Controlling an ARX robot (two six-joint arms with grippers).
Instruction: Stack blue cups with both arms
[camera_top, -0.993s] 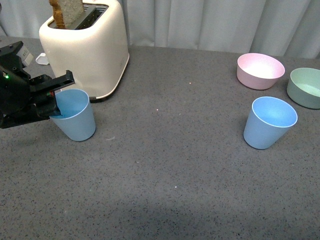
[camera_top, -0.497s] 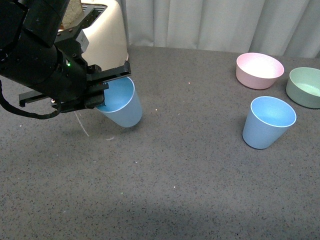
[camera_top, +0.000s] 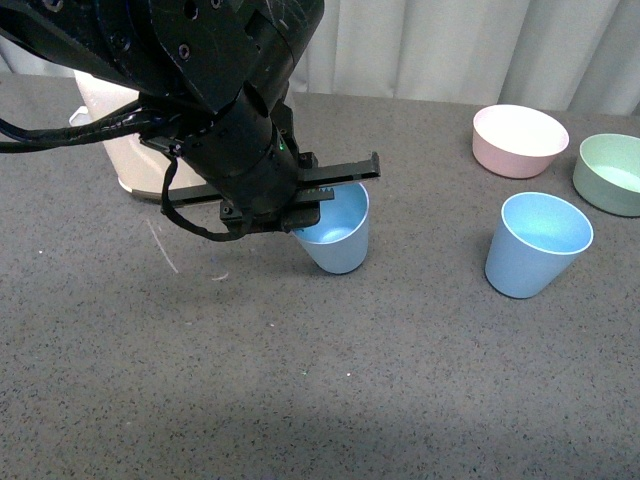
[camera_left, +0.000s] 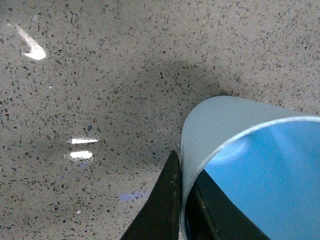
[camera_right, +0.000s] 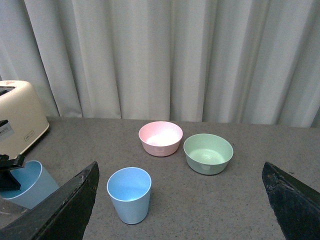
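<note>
My left gripper (camera_top: 318, 190) is shut on the rim of a light blue cup (camera_top: 338, 232), one jaw inside and one outside, holding it near the middle of the table. In the left wrist view the cup (camera_left: 250, 150) is pinched between the black fingers (camera_left: 167, 200) above the speckled surface. The second blue cup (camera_top: 537, 245) stands upright at the right, apart from the first. It also shows in the right wrist view (camera_right: 129, 194). My right gripper (camera_right: 180, 210) is open and empty, raised in front of that cup; it is out of the front view.
A cream toaster (camera_top: 130, 160) stands at the back left, mostly hidden by my left arm. A pink bowl (camera_top: 519, 140) and a green bowl (camera_top: 609, 174) sit at the back right. Grey curtains hang behind the table.
My left arm has carried the blue cup from beside the toaster rightward to the table's middle. The right-hand cup has not moved.
</note>
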